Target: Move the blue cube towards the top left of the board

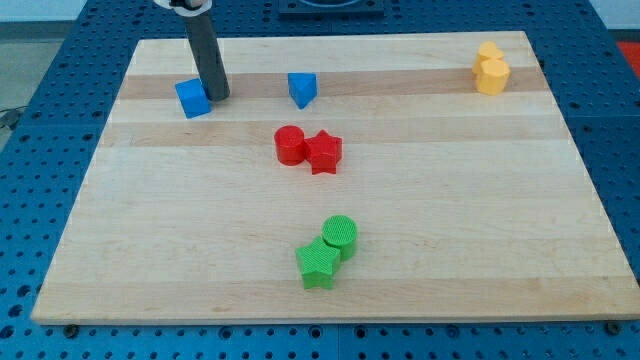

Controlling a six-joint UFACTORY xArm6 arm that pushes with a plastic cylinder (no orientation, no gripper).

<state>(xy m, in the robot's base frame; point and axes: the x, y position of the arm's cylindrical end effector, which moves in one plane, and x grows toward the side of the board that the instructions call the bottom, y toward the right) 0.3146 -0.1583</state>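
The blue cube (192, 98) sits near the board's top left. My tip (218, 96) is down on the board just to the cube's right, touching or almost touching its right side. The dark rod rises from there toward the view's top. A second blue block, a wedge-like shape (302, 89), lies further right along the same row.
A red cylinder (290, 145) and a red star (324, 152) touch each other at mid-board. A green cylinder (340, 235) and a green star (318, 264) sit together lower down. A yellow block (490, 69) stands at the top right. The wooden board (500, 250) lies on a blue pegboard table.
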